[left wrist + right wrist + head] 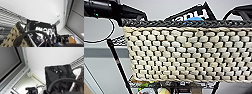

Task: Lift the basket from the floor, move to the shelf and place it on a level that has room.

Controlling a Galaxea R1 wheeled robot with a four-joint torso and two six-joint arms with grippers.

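The cream woven basket (189, 55) with its black braided rim hangs high and close in front of the head camera, level, between my two arms. My left arm (114, 10) reaches its left end and my right arm (241, 11) its right end. Each wrist view has a black loop handle (37, 33) (65, 80) arching right by the camera, so both grippers are shut on the basket. Behind it to the left stands a black post (116, 62) of the shelf, with the grey wire-grid level (119, 40) at its tip. The floor is hidden.
A black bag with white lettering (191, 13) and something blue (194, 19) stick up out of the basket. Yellow and green items (151, 88) sit on a shelf tier under the basket. A white wall lies behind, with ceiling and a window frame (18, 72) overhead.
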